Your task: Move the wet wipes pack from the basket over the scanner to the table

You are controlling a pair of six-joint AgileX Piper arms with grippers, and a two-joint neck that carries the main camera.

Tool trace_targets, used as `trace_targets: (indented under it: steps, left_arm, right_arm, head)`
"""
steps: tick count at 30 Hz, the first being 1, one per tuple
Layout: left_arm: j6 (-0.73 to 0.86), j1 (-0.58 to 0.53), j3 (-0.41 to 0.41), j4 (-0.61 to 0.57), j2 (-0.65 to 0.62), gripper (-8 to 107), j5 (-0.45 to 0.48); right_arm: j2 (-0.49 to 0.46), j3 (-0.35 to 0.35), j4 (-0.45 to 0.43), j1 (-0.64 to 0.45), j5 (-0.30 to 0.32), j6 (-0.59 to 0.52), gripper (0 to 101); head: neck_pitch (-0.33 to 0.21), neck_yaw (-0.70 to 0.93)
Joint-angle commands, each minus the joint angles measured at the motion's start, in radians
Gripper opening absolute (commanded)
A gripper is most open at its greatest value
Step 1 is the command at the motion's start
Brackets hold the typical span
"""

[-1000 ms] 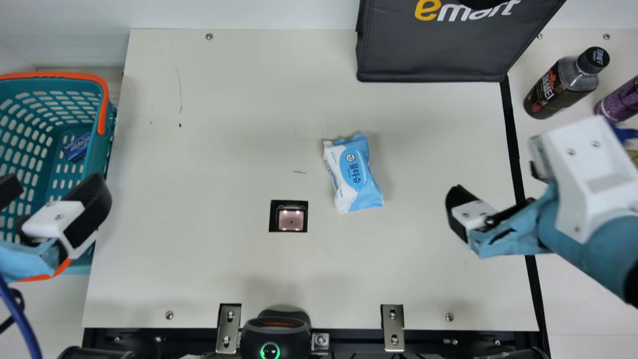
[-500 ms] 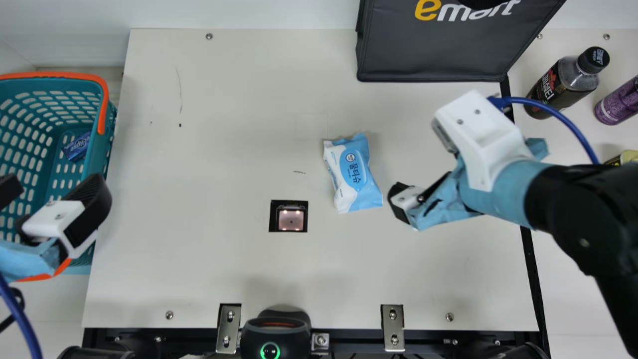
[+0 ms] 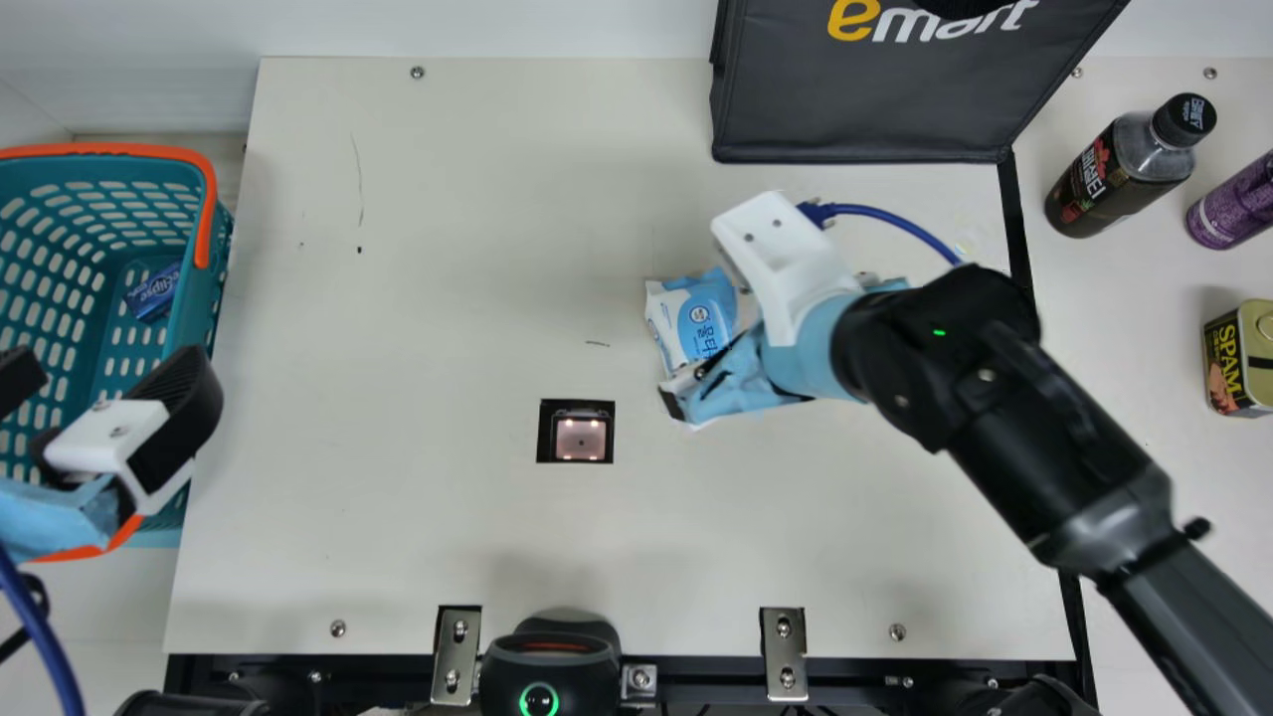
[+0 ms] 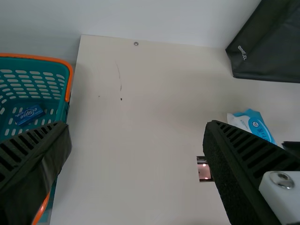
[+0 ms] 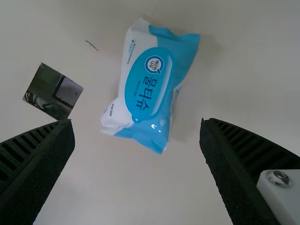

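Observation:
Over the basket's near part at the far left, my left gripper (image 3: pixel 94 428) stands open. My right gripper (image 3: pixel 686 393) is above the lower part of the wet wipes pack (image 3: pixel 686 313), partly covering it. The blue and white pack lies on the table (image 3: pixel 418 517), right of the scanner window (image 3: pixel 582 438). In the left wrist view my left gripper (image 4: pixel 138 136) has its fingers wide apart with nothing between them. In the right wrist view the pack (image 5: pixel 147 89) lies beyond the open right gripper (image 5: pixel 138 129), untouched. The teal basket (image 3: pixel 207 298) has an orange handle.
A small blue packet (image 3: pixel 154 291) lies in the basket. A black bag (image 3: pixel 865 109) stands at the back. On the right are a dark bottle (image 3: pixel 1114 174), a purple can (image 3: pixel 1233 204) and a yellow tin (image 3: pixel 1238 358). A black device (image 3: pixel 550 656) sits at the front edge.
My right arm has swung in from the right, bringing its gripper leftward over the pack. The left arm and the pack have stayed where they were.

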Motion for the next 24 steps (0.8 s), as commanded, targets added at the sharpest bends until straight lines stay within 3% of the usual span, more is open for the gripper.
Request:
trace_targets:
  steps: [1, 11, 24]
  left_arm:
    - [0.000, 0.000, 0.000, 0.000, 0.000, 90, 0.000]
    - [0.000, 0.000, 0.000, 0.000, 0.000, 90, 0.000]
    - [0.000, 0.000, 0.000, 0.000, 0.000, 90, 0.000]
  right_arm:
    - [0.036, -0.001, -0.011, 0.020, -0.023, 0.054, 95]
    - [0.170, -0.019, -0.080, 0.078, -0.092, 0.229, 95]
    - [0.279, -0.033, -0.177, 0.101, -0.111, 0.388, 95]
  head:
    - [-0.030, 0.002]
    - [-0.030, 0.002]
    - [-0.030, 0.002]
